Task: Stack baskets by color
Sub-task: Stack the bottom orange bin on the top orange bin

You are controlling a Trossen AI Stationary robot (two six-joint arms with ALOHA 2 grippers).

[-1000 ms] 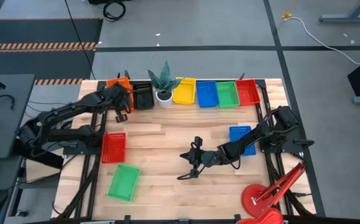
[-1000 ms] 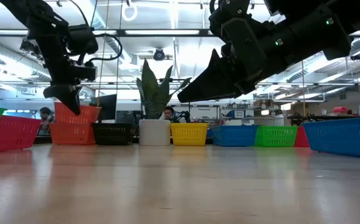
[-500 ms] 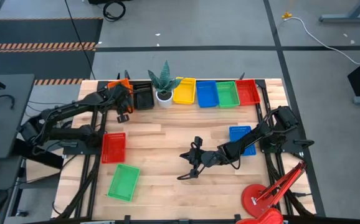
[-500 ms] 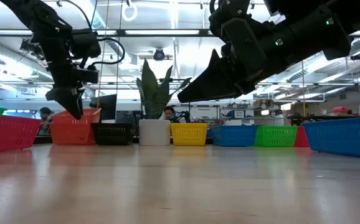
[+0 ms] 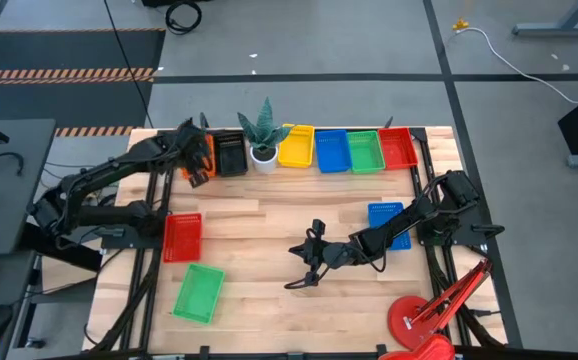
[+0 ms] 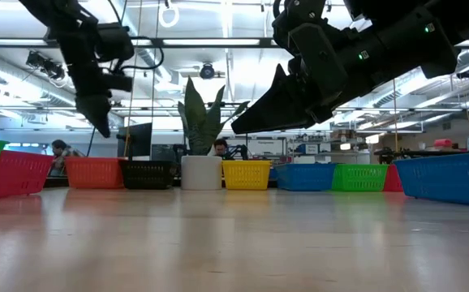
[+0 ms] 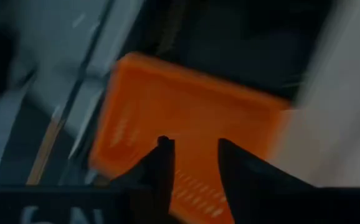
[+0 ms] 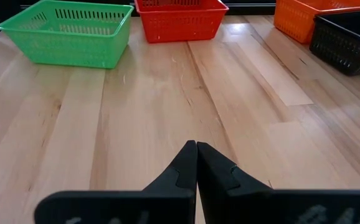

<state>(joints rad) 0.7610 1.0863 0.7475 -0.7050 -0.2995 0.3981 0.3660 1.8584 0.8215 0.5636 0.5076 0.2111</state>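
My left hand (image 5: 197, 176) hovers, fingers apart, above the orange plastic mesh basket (image 5: 195, 148); my right hand (image 5: 300, 277) waits mid-tabletop, fingers together.

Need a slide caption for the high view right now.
Left gripper open above the orange basket; right gripper shut mid-table.

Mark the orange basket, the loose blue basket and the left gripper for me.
orange basket (image 6: 93, 172): low view, middle of its front wall.
blue basket (image 5: 381, 214): high view, its floor, near the far end.
left gripper (image 5: 195, 178): high view, midway between its fingertips.
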